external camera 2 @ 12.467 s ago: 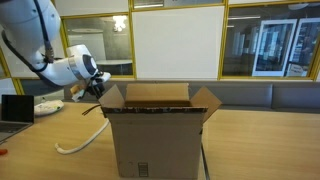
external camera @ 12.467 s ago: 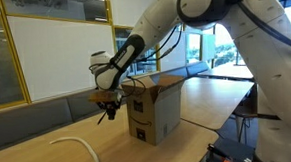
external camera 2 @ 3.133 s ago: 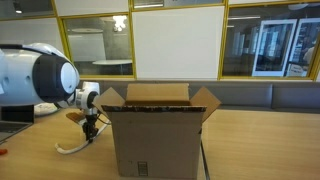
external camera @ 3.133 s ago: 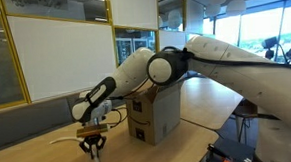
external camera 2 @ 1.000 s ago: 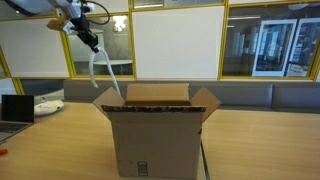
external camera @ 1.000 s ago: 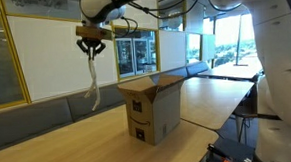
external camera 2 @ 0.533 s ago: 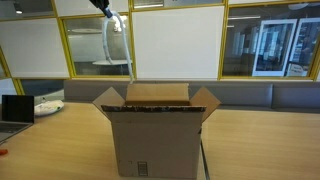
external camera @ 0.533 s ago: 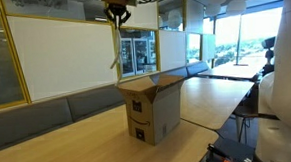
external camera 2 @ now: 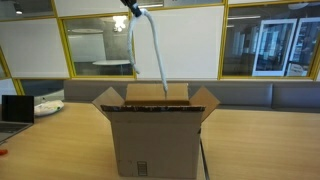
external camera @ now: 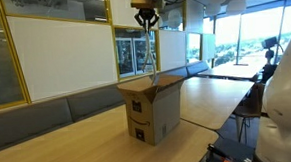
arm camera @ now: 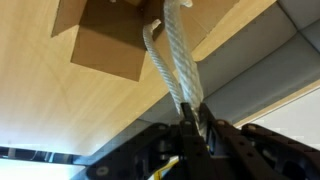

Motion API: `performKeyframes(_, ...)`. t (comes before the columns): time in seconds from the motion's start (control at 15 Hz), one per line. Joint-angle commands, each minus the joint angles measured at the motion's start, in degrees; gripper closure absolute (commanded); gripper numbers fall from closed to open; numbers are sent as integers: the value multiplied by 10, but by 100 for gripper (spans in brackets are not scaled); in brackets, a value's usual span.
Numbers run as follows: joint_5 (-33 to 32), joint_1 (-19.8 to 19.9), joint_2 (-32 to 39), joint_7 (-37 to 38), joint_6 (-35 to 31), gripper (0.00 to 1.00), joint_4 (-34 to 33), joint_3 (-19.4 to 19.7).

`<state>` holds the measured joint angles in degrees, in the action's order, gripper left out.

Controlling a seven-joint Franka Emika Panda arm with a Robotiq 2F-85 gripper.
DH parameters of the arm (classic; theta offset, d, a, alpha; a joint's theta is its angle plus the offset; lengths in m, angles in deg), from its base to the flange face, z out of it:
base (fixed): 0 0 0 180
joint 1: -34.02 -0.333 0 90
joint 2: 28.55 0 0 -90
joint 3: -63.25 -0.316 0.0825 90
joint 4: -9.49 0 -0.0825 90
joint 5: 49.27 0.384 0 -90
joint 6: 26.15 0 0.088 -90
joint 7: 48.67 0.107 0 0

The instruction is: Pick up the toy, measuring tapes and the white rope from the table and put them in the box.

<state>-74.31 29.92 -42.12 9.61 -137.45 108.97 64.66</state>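
High above the box [external camera: 152, 109] [external camera 2: 155, 130], my gripper [external camera: 146, 17] [external camera 2: 135, 13] is shut on the white rope [external camera: 149, 56] [external camera 2: 155, 55]. In both exterior views the rope hangs straight down, and its lower end reaches the box's open top. The wrist view looks down along the doubled rope [arm camera: 172, 60], pinched between the fingers of the gripper [arm camera: 192, 112], toward the box [arm camera: 105, 35] far below. The toy and the measuring tapes are not in view.
The box stands on a long wooden table [external camera: 59, 146] [external camera 2: 260, 140] with its top flaps open. A laptop [external camera 2: 15, 108] and a white object [external camera 2: 48, 105] lie at the table's left side in the second exterior view. Glass walls and a bench run behind.
The gripper has lifted the rope up and across from beside the box to directly over its open top. The rope's lower end now meets the opening.
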Motion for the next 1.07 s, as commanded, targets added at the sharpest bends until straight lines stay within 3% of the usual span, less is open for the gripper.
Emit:
performKeyframes(0.0, 39, 37, 8, -12, -17, 89, 42, -10)
performKeyframes(0.4, 133, 52, 72, -45, -78, 88, 106, 2)
performKeyframes(0.93, 223, 67, 178, -91, -123, 88, 145, 15)
performKeyframes(1.0, 234, 70, 190, -96, -117, 63, 144, 17)
